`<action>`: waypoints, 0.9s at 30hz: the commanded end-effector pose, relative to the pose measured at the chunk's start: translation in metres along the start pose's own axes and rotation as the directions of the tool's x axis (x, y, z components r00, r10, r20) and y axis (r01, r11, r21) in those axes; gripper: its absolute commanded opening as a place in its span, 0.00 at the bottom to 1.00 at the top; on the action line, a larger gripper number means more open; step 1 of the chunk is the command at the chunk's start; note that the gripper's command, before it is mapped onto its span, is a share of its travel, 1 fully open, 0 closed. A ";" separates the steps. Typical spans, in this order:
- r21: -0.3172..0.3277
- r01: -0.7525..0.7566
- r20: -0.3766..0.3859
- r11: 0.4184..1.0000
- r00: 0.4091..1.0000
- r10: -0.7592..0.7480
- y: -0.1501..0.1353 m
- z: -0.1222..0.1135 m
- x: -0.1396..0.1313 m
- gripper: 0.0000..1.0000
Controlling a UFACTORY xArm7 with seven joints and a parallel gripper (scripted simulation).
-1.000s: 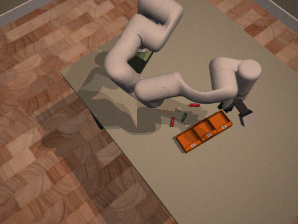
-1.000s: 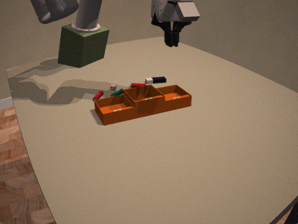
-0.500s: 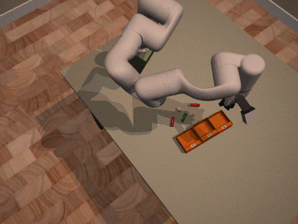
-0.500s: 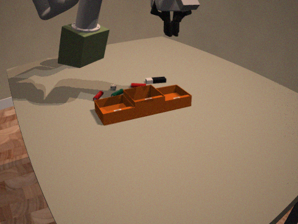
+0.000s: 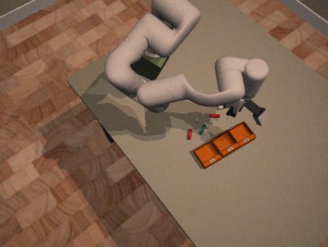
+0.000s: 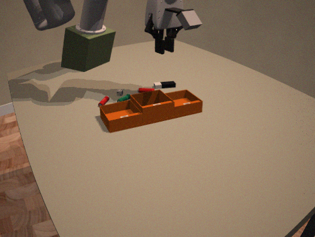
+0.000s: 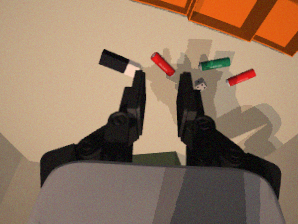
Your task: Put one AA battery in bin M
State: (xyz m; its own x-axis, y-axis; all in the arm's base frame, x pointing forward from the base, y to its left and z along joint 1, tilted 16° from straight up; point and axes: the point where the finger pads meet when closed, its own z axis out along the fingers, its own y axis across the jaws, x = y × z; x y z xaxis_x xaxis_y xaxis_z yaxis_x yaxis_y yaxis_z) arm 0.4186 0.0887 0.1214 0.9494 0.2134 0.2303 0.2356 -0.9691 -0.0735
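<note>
Underneath, a beige table (image 6: 205, 176) meets parquet floor (image 5: 49, 197).

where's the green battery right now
In the top view, the green battery lies on the table between two red batteries, beside the orange bins.

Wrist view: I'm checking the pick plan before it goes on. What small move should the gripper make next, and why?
Probably lower the gripper a little forward, toward the near red battery. The fingers stand partly open with nothing between them and hang well above the table, that battery lies just ahead of the gap, and the orange bins show no battery inside.
</note>
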 end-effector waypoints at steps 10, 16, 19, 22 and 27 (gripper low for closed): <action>-0.007 0.363 0.005 0.932 0.932 -0.363 0.005 0.069 -0.080 0.28; -0.006 0.451 0.011 0.892 0.892 -0.451 0.007 0.070 -0.087 0.28; -0.009 0.546 0.007 0.838 0.838 -0.546 0.007 0.070 -0.085 0.28; -0.013 0.603 -0.003 0.798 0.798 -0.603 0.007 0.070 -0.082 0.28; -0.018 0.681 -0.024 0.732 0.732 -0.681 0.006 0.069 -0.077 0.28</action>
State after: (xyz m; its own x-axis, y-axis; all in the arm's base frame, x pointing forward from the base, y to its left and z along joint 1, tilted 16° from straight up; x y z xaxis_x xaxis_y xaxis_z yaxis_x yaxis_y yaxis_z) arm 0.3567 0.0738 0.0341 0.6234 0.7507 0.2188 0.7526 -0.6519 0.0925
